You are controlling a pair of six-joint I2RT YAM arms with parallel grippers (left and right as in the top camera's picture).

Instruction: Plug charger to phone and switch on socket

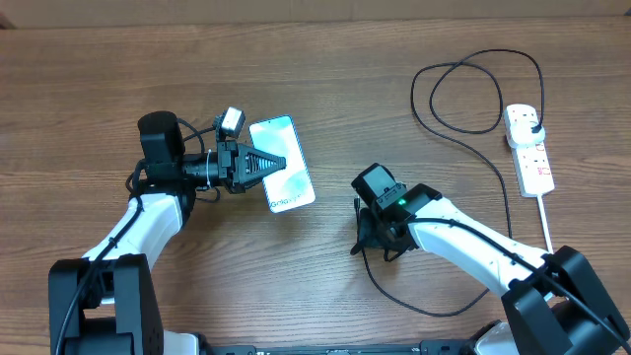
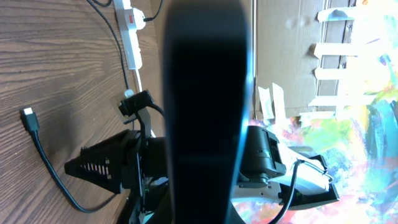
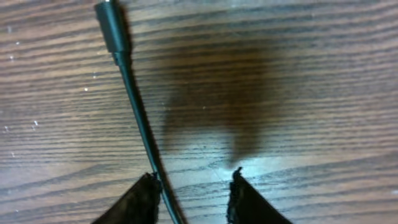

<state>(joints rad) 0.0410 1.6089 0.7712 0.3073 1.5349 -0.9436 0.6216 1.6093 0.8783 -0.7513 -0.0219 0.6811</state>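
Phone (image 1: 294, 183) left of the bench's middle, screen up, skewed to the edges. Seemingly clamped in the left gripper (image 1: 281, 162): one black finger laid across the screen, the other hidden beneath. In the left wrist view, a dark blurred slab down the middle.

Charger (image 3: 138, 124) lying loose on the wood. Connector (image 3: 111, 28) flat on the bench near the middle, right of the phone and apart from it. Cable trailing back toward the near edge, sweeping right, then looping up by the far right corner to a plug (image 1: 530, 121) seated in the far end of the socket (image 1: 533, 165).

Socket close along the right edge, nearer the far corner, white cord (image 1: 545, 222) running toward the near edge.

Right gripper (image 3: 193, 193) pointed down at the wood over the cable, fingertips apart, nothing pinched. Cable passing just beside one tip, connector lying beyond both.
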